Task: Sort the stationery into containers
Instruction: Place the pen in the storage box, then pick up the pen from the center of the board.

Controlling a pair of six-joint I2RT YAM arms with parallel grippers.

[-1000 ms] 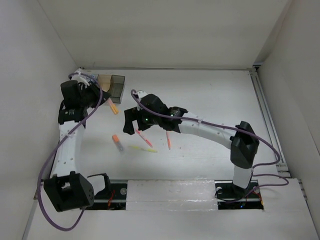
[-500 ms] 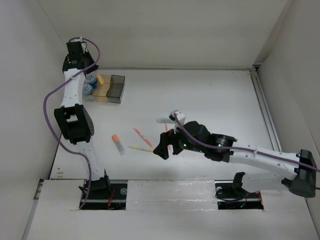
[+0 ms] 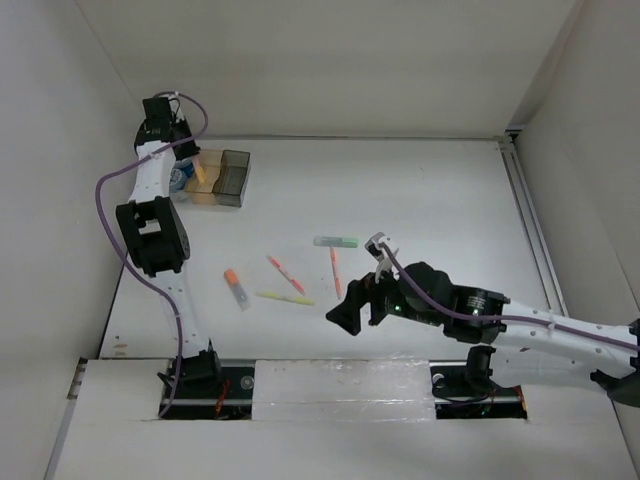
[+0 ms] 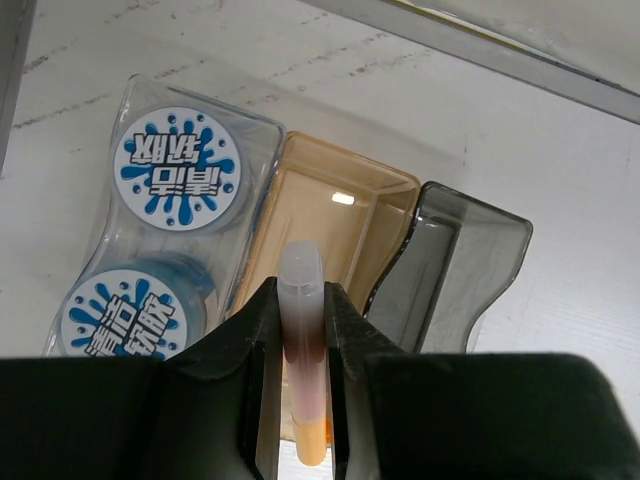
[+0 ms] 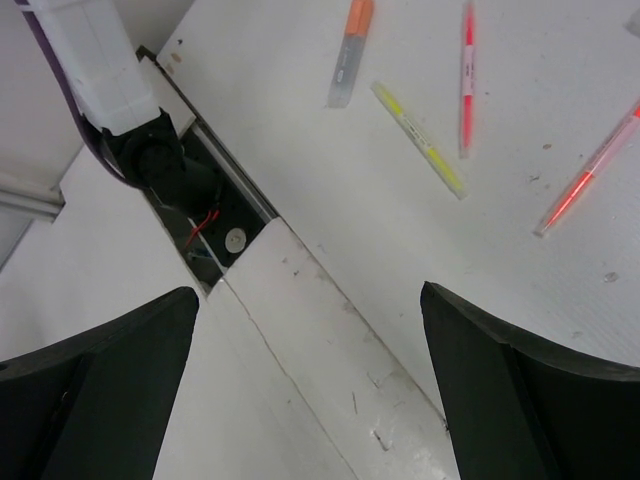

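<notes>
- Marker grip: your left claw is clamped on the short orange-capped marker, up at the far-left corner of the white tabletop.
- Left wrist view puts the marker over the amber-orange translucent plastic bin. It sits about midway across, clear of the wall shared with the clear plastic bin.
- That clear bin holds the two round blue-and-white patterned rolls. The smoky dark grey bin on the far side of the amber one looks empty.
- For the drop, stay over the amber bin's middle. Lower until the marker's end is inside the rim, then open.
- Released here, I'd expect it to drop into the amber bin.
- Your right claw has its fingers spread wide with nothing in it, hovering over the near edge of the tabletop.
- Loose on the tabletop: a green highlighter, two thin orange-red pens, a thin yellow pen and a second orange-capped marker.
</notes>
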